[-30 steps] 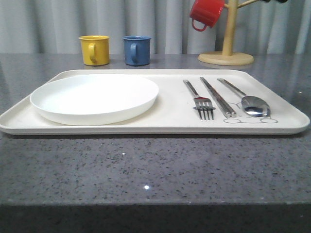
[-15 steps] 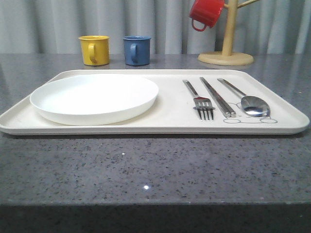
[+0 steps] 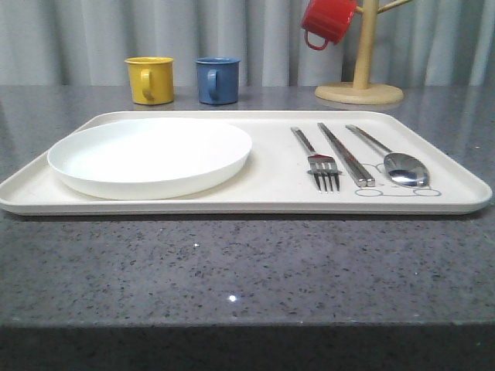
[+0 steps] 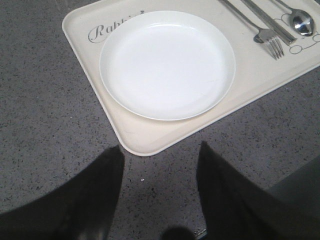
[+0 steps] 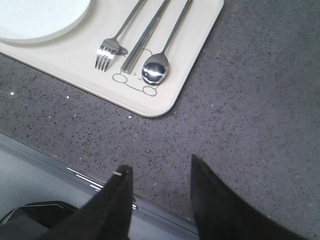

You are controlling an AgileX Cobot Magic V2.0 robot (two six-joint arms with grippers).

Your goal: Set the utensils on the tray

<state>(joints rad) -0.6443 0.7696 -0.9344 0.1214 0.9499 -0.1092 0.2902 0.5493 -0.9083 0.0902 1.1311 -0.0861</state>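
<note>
Already laid out, the fork [image 3: 323, 162], the chopsticks [image 3: 346, 154] and the spoon [image 3: 396, 161] lie side by side on the right half of the cream tray [image 3: 263, 197], with the white plate [image 3: 151, 154] resting on its left half; by the look of it the placing is done. Both arms hang back over the grey countertop [image 3: 232, 270], the left gripper [image 4: 157, 187] with its fingers apart and empty just off the tray's near corner, the right gripper [image 5: 160, 200] likewise spread and holding nothing near the counter's front edge. What risk remains appears small: a careless sweep of the left arm could catch the low rim and shove the tray, sending the slim metal pieces sliding out of line, or nudge the plate. Behind the tray, well apart, stand a yellow mug [image 3: 150, 79], a blue mug [image 3: 217, 79] and a red mug [image 3: 328, 21] hung on a wooden stand [image 3: 362, 77].
</note>
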